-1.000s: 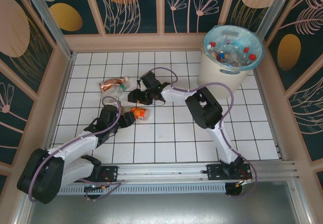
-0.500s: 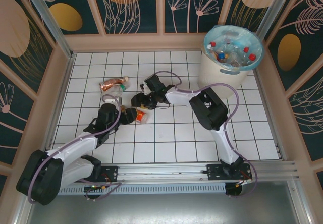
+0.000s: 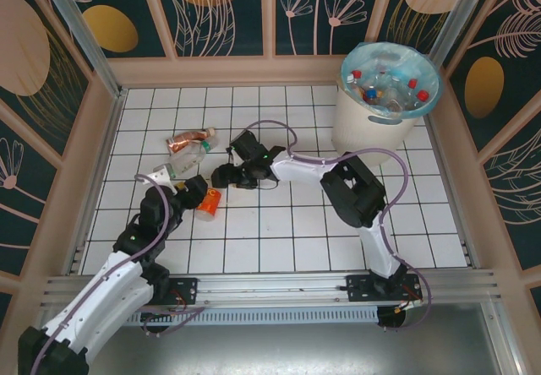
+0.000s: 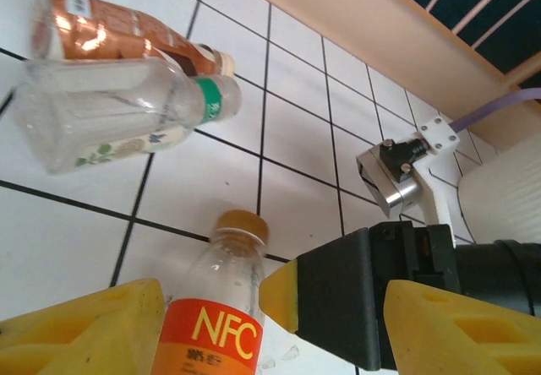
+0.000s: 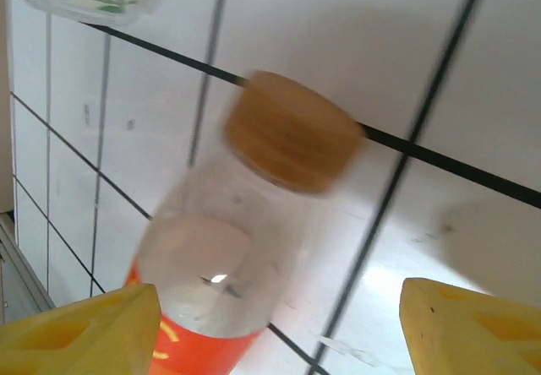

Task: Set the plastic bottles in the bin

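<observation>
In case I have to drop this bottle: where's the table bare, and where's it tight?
Bare: the tiles right of the right arm, below the bin; also the near rows between the arms. Tight: left-centre, where the copper bottle, clear bottle, orange-label bottle, left end effector and right end effector bunch.

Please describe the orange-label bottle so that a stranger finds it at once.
From the bin in the far right corner, cross the tiled table to its left half. The orange-label bottle is the nearest of three there. Only it reads NFC; its neighbours are a copper-coloured bottle and a clear one.
</observation>
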Controlling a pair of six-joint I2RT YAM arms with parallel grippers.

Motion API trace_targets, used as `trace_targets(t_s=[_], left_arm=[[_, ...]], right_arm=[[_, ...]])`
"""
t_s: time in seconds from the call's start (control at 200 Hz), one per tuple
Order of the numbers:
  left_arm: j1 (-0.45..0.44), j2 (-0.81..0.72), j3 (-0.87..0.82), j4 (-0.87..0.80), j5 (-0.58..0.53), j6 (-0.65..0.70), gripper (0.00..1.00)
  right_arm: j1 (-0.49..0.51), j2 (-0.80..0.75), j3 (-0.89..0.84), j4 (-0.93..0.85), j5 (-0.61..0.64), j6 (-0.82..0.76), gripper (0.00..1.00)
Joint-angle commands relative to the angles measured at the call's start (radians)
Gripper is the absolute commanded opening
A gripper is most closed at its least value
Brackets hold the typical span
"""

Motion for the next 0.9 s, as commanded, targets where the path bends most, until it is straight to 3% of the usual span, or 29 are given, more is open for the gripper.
trace_targets(t_s=[0.0,0.195,0.365,0.891], left_arm=[[0.006,-0.020,0.036,-0.109,-0.061,-0.011,0.70],[0.006,-0.020,0.034,-0.109,-0.055,0.006,0.70],[0.006,-0.028,0.033,-0.106,-0.058,0.017,0.71],[0.007,-0.045,0.010,-0.105,-0.059,0.020,0.71]], right_arm=[[0.024,0.004,0.061,0.028,0.080,0.064,0.78],[0.021,0.050,0.102,0.028,0.216,0.158,0.81],[0.014,0.066,0.090,0.042,0.250,0.183,0.82],[-0.005,0.142,0.012,0.313,0.070,0.364,0.78]])
